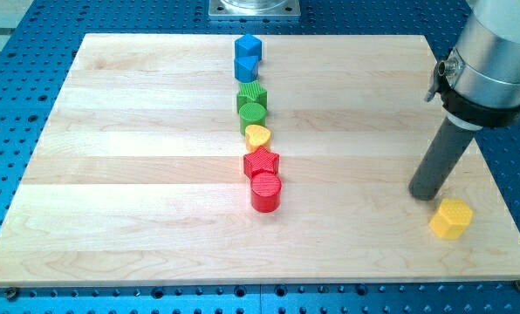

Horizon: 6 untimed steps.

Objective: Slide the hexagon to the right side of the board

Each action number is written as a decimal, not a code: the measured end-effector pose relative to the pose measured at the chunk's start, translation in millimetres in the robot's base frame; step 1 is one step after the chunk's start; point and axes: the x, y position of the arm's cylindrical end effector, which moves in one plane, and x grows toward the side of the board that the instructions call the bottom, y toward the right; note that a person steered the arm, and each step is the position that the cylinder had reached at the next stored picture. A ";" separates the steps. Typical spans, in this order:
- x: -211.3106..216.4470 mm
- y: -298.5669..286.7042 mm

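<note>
A pale wooden worktop (138, 218) sits on blue perforated metal. The yellow plastic hexagon block (451, 218) lies near its right edge; my tip (424, 194) stands just left of it, not quite touching. No pincer is fitted.

We see bright, even light from overhead — soft, short shadows hug the blocks on the wooden board (155, 174). Focus is sharp throughout, glare is faint — only the frame's edges bend slightly.

Pale wood board (138, 174) carries two blue blocks (247, 57), two green (252, 103), two red (263, 179), two yellow (450, 218).
</note>
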 end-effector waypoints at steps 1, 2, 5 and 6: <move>-7.8 21.9; 1.9 21.0; 100.3 -22.9; 55.2 11.4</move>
